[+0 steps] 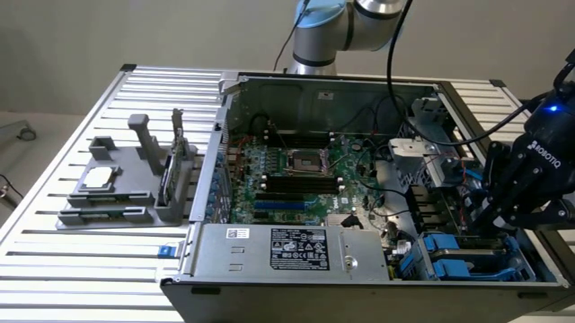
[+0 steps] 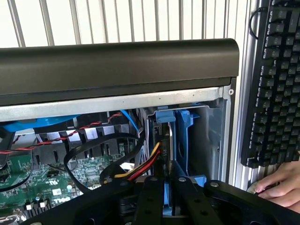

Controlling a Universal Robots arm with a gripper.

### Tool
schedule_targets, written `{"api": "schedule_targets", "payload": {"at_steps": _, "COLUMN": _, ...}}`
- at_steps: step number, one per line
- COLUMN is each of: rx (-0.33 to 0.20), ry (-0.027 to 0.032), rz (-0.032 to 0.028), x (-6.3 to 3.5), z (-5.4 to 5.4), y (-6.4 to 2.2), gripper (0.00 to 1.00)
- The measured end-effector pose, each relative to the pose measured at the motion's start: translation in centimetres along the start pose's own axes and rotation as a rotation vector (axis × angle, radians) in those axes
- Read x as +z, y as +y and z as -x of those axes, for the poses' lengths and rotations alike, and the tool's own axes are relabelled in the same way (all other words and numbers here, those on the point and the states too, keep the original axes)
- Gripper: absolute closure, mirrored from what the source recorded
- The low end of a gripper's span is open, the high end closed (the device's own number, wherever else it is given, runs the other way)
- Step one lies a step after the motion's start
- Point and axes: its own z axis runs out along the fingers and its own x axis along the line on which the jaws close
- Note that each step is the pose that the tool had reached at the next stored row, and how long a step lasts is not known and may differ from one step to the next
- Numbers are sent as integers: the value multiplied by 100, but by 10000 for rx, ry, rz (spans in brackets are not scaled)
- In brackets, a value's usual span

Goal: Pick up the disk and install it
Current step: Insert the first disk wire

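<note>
- Gripper point(image 2: 169, 183), at the exterior view's lower right, pinches the disk point(image 2: 169, 145) edge-on between narrowly set fingers.
- The disk stands upright in the drive bay point(image 2: 206, 140); keep it square, pressing gently, clear of the cables point(image 2: 143, 166).

- An arm point(image 1: 359, 30) of rounded silver-grey tubing is seen, one joint closed by a pale blue cap point(image 1: 316, 21).
- Black cables point(image 1: 389, 60) are run down from the arm, thin and loosely hung.
- The hand point(image 1: 492, 225) is cased in matt black, and "ROBOTIQ" is printed in white capitals along its body.
- A small blue light point(image 1: 553, 108) is lit on the black wrist housing.
- In the wrist view the fingers point(image 2: 152, 201) are shown as flat black linked bars, joined by round pivot pins point(image 2: 182, 179).
</note>
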Motion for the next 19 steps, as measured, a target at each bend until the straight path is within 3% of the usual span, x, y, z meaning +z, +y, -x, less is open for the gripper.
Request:
{"api": "schedule_targets", "payload": {"at_steps": 10, "rx": 0, "ry": -1, "rz": 0, "x": -54, "z": 11, "y": -10, "gripper": 84}}
{"api": "schedule_targets", "payload": {"at_steps": 12, "rx": 0, "ry": 2, "rz": 0, "x": -56, "z": 11, "y": -10, "gripper": 82}}
{"api": "schedule_targets", "payload": {"at_steps": 15, "rx": -1, "ry": 0, "rz": 0, "x": -57, "z": 12, "y": -10, "gripper": 69}}
{"api": "schedule_targets", "payload": {"at_steps": 19, "rx": 0, "ry": -1, "rz": 1, "x": -58, "z": 11, "y": -9, "gripper": 69}}
